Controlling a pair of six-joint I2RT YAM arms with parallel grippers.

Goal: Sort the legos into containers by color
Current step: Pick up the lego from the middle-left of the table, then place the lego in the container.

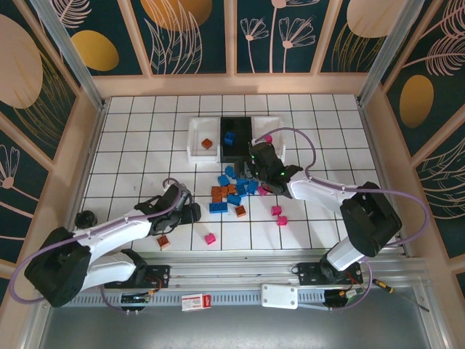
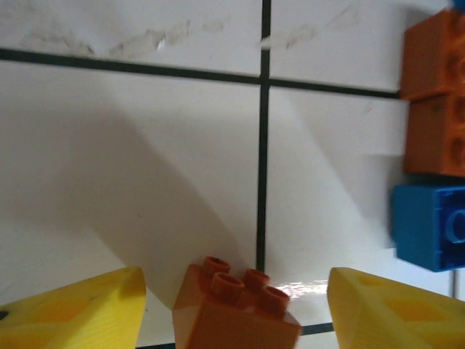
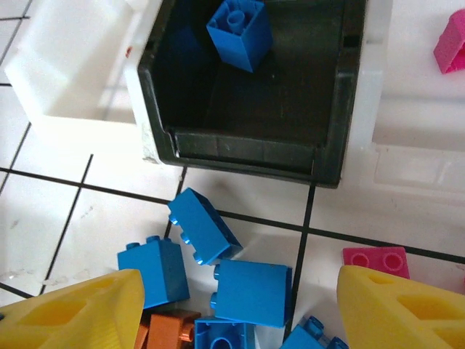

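- My left tool (image 2: pixel 234 280) straddles one orange brick (image 2: pixel 236 320) towards the tabletop's (image 2: pixel 109 145) near-left corner; wide open, gaps both sides, gripping nothing; set for a pinch, I judge.
- My right tool (image 3: pixel 240 287) hangs wide open and empty over blue bricks (image 3: pixel 251 291) fronting the black bin (image 3: pixel 240 153); their destination, I reckon.
- The orange brick's base is cut off.

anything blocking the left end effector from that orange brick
Nothing visible: the orange brick sits on bare tile between the open fingers of the left end effector, a gap on each side.
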